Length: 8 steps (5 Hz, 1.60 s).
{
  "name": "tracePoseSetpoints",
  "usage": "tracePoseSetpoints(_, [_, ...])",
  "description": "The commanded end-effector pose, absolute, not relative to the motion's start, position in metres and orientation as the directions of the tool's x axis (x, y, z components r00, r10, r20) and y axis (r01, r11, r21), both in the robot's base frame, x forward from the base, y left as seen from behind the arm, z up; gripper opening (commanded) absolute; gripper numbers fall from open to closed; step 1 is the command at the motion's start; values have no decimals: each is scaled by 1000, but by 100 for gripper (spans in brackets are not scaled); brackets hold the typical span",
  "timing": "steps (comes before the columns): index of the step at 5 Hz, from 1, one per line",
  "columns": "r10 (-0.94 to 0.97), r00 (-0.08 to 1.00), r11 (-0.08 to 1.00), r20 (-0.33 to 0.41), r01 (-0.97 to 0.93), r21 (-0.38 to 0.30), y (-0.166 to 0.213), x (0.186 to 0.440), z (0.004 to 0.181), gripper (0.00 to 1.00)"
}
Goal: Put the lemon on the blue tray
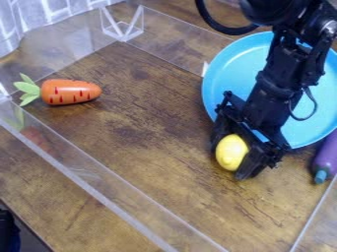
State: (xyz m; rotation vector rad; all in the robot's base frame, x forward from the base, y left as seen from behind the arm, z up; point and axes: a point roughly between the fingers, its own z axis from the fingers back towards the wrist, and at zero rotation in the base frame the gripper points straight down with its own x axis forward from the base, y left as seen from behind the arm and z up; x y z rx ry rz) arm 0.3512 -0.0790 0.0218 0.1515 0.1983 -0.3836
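Note:
The lemon (234, 153) is a small bright-yellow oval held between the fingers of my black gripper (242, 149), just off the near-left rim of the blue tray (237, 71). The gripper is shut on the lemon and comes down from the upper right over the tray. The lemon looks slightly lifted off the wooden table, though its contact with the wood is hard to judge. The tray is a large round blue dish at the right, partly covered by my arm.
An orange carrot (66, 93) with green leaves lies at the left. A purple eggplant (325, 156) sits at the right edge by the tray. Clear plastic walls (125, 20) bound the wooden table at the back and front left.

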Motion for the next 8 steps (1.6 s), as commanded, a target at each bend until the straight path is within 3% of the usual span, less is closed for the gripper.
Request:
tracePoseSetpoints(1, [-324, 933, 931, -158, 344, 121, -69, 359, 41, 0])
tracePoseSetpoints(8, [-322, 936, 932, -139, 339, 127, -65, 359, 44, 0])
